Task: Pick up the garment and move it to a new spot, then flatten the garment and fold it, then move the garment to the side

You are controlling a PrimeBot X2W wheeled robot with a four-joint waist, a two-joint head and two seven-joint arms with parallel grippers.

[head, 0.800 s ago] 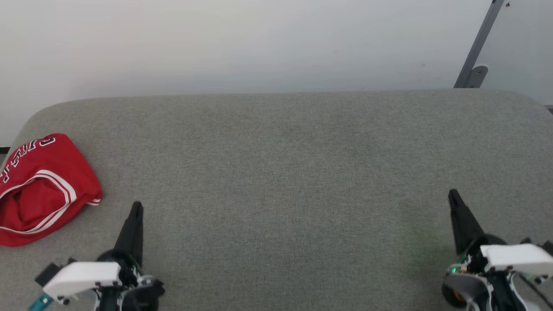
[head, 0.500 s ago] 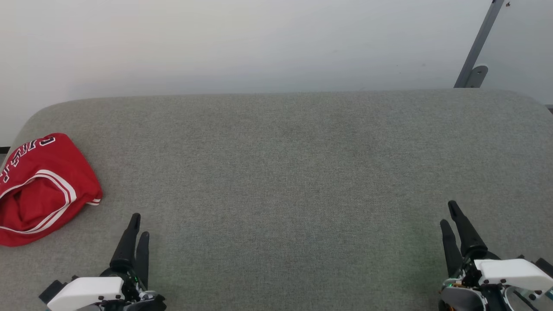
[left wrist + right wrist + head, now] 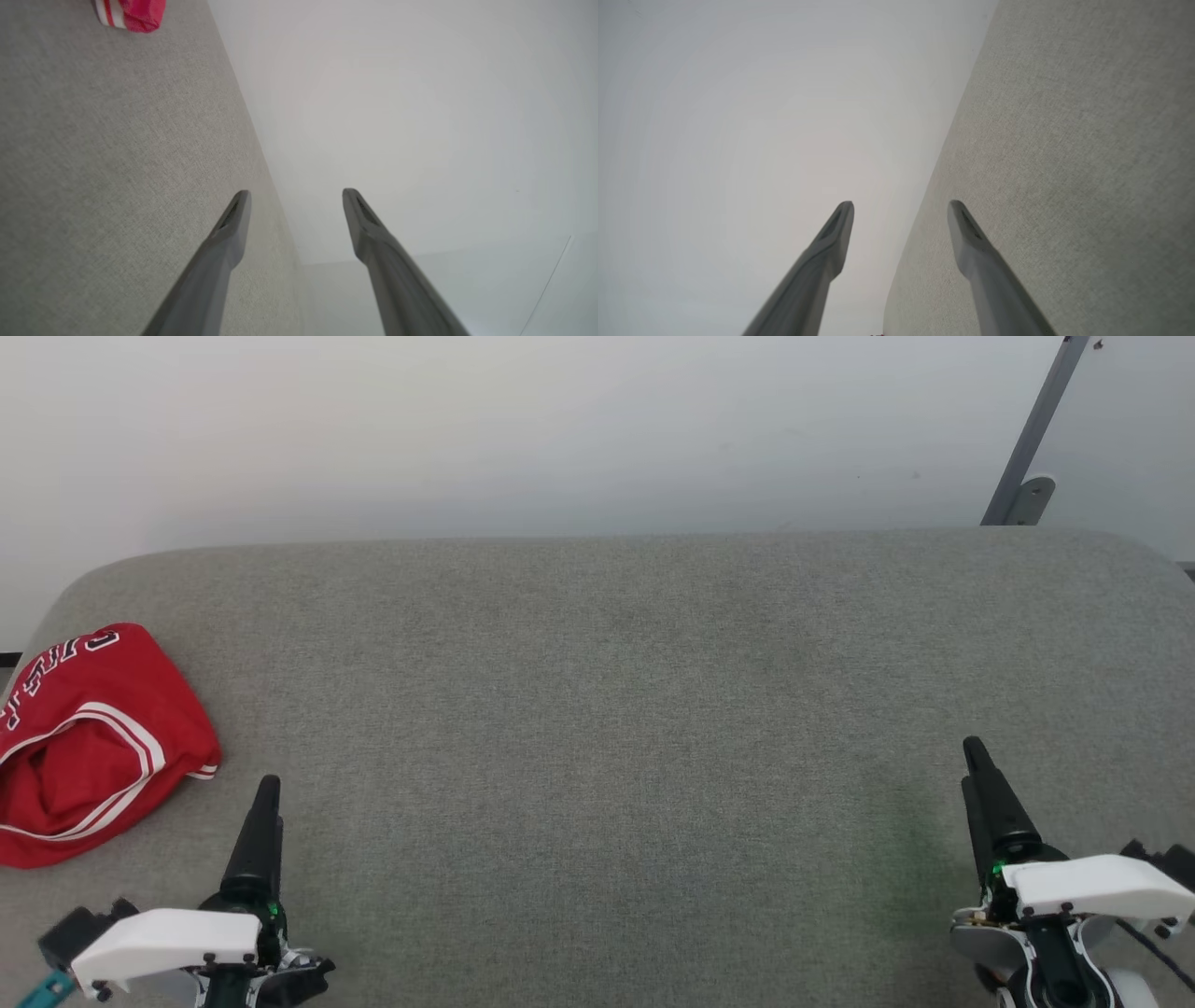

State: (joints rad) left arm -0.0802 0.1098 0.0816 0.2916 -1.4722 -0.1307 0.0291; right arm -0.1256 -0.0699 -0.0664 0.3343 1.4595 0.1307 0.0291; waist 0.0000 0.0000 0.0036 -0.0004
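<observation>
A: Red cloth with white stripes, is that the garment (image 3: 93, 747)? Where does it lie?

B: Yes. It lies at the left end of the grey bench (image 3: 597, 663) in a loose, folded heap. The edge of the head view cuts off a part of it.

A: Which way does it run?

B: Its longer side goes from near to far, and the far end leans a little to the right. The block letters follow the far left border. One striped corner points right, toward the middle of the bench.

A: And the jaws?

B: The left jaws are open and empty, near the garment but apart from it. The right jaws are open and empty too, well apart at the right end. Both point toward the white wall (image 3: 560, 429).
</observation>
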